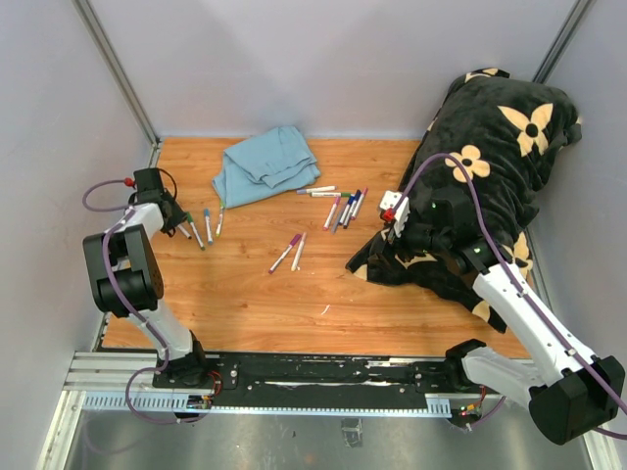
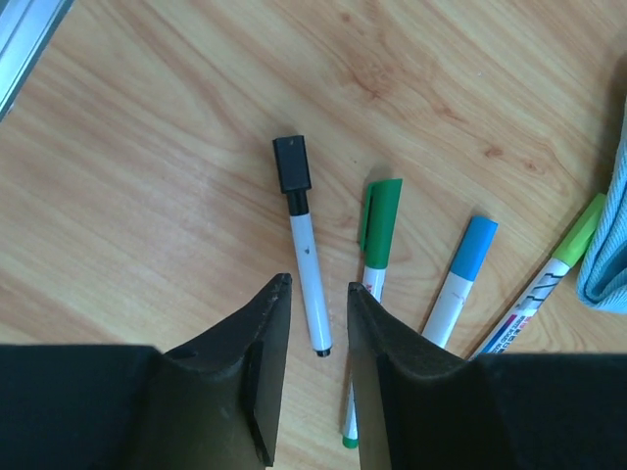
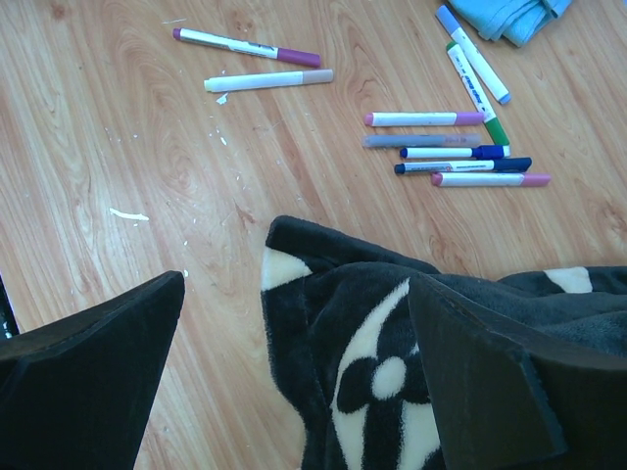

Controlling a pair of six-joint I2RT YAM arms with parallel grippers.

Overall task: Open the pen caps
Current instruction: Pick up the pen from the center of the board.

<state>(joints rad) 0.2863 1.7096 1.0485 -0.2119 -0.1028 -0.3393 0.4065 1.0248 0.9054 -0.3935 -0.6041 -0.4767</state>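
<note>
At frame left, the left arm (image 1: pixel 122 264) folds back, the left tool (image 2: pixel 318 294) slightly parted over a black-capped marker (image 2: pixel 306 257); the right tool (image 3: pixel 296 282) gapes wide above the blanket (image 3: pixel 353 323).

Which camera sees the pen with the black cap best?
The left wrist camera: the black-capped pen lies whole and close, just ahead of the open left gripper. The top camera shows only a tiny sliver beside that gripper; the right wrist camera misses it.
</note>
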